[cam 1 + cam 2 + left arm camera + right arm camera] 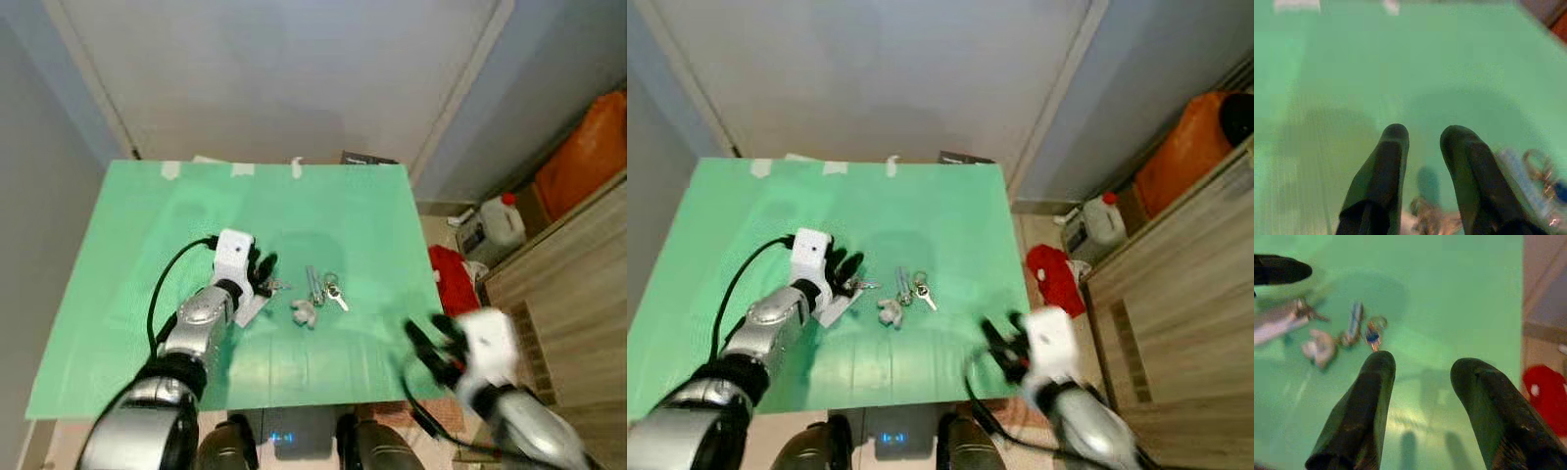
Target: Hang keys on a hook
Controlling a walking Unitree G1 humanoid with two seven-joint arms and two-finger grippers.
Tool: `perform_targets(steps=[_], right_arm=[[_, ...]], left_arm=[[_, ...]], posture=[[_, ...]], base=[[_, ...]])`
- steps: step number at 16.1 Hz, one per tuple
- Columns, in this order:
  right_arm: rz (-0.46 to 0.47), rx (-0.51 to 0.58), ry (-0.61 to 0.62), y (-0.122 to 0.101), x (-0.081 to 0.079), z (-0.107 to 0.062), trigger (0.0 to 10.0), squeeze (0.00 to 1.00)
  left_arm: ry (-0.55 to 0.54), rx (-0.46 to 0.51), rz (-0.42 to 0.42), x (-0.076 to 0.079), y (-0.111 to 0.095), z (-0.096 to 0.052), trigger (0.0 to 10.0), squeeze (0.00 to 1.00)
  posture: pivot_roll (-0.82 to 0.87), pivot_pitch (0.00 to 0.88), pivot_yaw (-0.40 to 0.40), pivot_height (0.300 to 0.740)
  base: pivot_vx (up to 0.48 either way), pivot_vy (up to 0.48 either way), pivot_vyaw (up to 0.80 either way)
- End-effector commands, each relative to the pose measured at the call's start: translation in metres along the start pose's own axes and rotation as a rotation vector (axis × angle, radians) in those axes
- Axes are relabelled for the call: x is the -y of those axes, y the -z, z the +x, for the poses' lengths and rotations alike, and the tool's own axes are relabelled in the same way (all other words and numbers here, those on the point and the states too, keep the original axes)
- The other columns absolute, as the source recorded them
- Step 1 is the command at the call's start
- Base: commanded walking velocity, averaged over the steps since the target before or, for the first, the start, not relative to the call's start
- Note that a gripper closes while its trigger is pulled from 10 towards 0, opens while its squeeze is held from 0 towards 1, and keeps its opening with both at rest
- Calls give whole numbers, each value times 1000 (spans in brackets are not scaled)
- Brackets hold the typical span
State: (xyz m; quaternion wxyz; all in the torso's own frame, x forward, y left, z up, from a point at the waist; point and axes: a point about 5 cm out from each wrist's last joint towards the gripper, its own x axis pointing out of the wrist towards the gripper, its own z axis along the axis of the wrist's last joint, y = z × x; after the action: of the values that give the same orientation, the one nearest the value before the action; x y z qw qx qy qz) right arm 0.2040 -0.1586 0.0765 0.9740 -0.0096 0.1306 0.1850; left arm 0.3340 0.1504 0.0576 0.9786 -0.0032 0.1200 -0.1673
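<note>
1. Nearest us, our right gripper (438, 348) hangs at the table's (118, 294) near right corner, its 2 fingers spread, holding nothing.
2. The keys (321, 290) lie mid-table toward the near edge, a pale fob (303, 313) beside them.
3. Our left gripper (261, 271), fingers parted, hovers just beside them.
4. Risk: flat keys may skid from a shallow pinch, and we see no hook.

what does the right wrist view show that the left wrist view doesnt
Right wrist view alone: the red object on the floor past the table edge, the pale keychain charm beside the keys, and the left gripper's fingertip from outside. Left wrist view alone: white tape strips at the table's far edge. Both share the green table, the keys, and a pair of open black jaws in front.
</note>
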Motion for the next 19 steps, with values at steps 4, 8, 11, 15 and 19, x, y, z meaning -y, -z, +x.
perform_targets(steps=[4, 8, 11, 15, 19], right_arm=[[12, 45, -20, -5, -6, 35, 10000, 0], [11, 86, -50, -12, -10, 57, 10000, 0], [36, 79, -43, -4, -6, 47, 10000, 0], [20, 40, -24, 9, -8, 45, 10000, 0], [23, 37, -39, 9, -11, 47, 10000, 0]], left_arm=[[19, 93, 34, 10, -12, -11, 0, 0], [4, 30, 244, 3, -14, -6, 10000, 0], [-39, 38, 245, -4, -23, -3, 10000, 0], [-41, 36, 245, -1, -22, -1, 10000, 0], [-76, 16, 232, -12, -20, -4, 10000, 0]], posture=[[5, 106, -54, 740], [4, 82, -39, 740], [-20, 83, -24, 740], [-27, 84, -11, 706], [-10, 86, -16, 661]], base=[[0, 0, 0], [0, 0, 0], [0, 0, 0], [0, 0, 0], [0, 0, 0]])
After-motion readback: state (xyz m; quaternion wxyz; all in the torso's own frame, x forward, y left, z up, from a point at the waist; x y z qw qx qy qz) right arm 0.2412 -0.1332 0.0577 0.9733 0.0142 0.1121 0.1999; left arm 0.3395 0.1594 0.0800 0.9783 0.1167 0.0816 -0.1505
